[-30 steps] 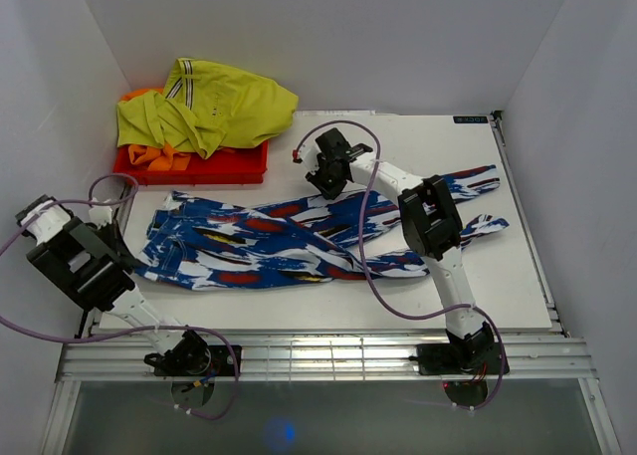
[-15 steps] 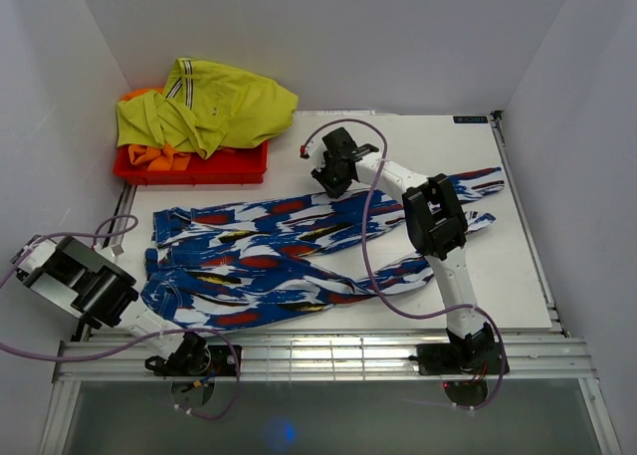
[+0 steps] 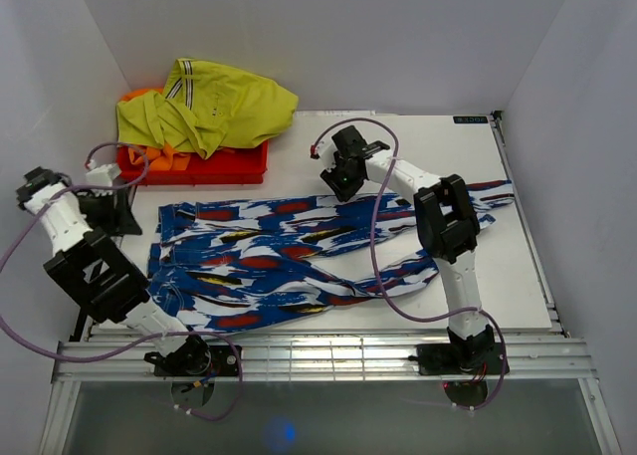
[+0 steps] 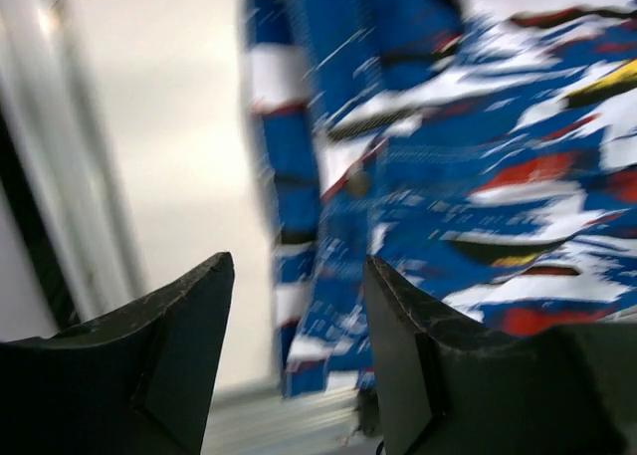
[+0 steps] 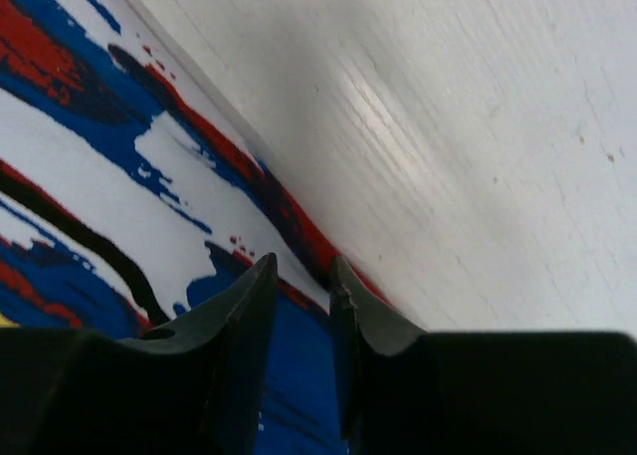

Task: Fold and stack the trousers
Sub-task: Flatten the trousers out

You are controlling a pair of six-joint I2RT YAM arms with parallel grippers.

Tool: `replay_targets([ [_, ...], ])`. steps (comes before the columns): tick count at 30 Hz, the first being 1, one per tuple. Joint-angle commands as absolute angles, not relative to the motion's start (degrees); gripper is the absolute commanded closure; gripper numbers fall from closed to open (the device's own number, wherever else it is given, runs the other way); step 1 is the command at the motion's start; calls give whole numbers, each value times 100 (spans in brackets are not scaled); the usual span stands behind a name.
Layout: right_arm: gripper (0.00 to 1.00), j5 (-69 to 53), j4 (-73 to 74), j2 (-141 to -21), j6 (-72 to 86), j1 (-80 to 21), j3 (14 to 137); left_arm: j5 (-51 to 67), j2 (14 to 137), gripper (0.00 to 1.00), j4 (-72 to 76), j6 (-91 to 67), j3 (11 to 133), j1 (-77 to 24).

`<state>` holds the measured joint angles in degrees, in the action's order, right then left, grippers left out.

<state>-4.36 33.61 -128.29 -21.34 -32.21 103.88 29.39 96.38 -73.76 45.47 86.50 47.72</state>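
We are looking at the trousers (image 3: pixel 289 261) lying spread across the table (image 3: pixel 518 276), waist to the left and legs running right. The left gripper (image 4: pixel 299 266) is hanging open and empty, off the cloth just left of the waistband. The right gripper (image 5: pixel 299 266) is sitting at the far edge of the far leg, its fingers drawn almost together with cloth showing between them.

We are judging the main risk to be a skewed fold. The two legs are not lying matched and are splaying apart toward the right, so folding now would be trapping wrinkles. Nearly closed fingers could also be shoving the edge along instead of pinching it. The right arm's cable (image 3: pixel 383 286) is trailing over the legs and could be dragging them as the arm moves.

The left wrist view is blurring badly, so we are not making out the waistband's layers. The right arm is covering part of the legs, and we cannot tell whether its fingertips are touching cloth
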Motion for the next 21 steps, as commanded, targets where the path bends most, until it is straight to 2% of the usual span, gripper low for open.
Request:
replay_targets([
  [1,62,-727,3594,-11990,-2100,-3041,10292,3691,9519,35,-6620,3440,8149,3599],
  [2,50,-782,3630,-11866,-2092,-2989,10214,3674,9510,36,-6435,3254,7982,3386],
  [3,43,-869,3752,-11743,-2109,-2866,10169,3569,9527,37,-6059,3095,7806,3184],
  [6,25,-1151,4225,-11216,-2416,-2507,9950,3393,9799,42,-5389,2515,7235,2813],
  [8,11,-1449,4569,-10768,-2907,-2112,9644,3288,10210,50,-5152,2304,7111,2751],
  [11,6,-1696,5158,-10100,-3794,-1366,9151,2998,10694,58,-4827,2189,7075,2751],
  [15,6,-1723,5791,-9476,-5235,-251,8255,2514,11318,68,-4553,2101,7312,2751],
  [18,9,-1653,6169,-9282,-6185,648,7999,2198,11583,73,-4474,2048,7742,2751],
  [21,13,-1635,6390,-9264,-6844,1229,7805,2092,11549,73,-4517,2161,8190,2742],
])
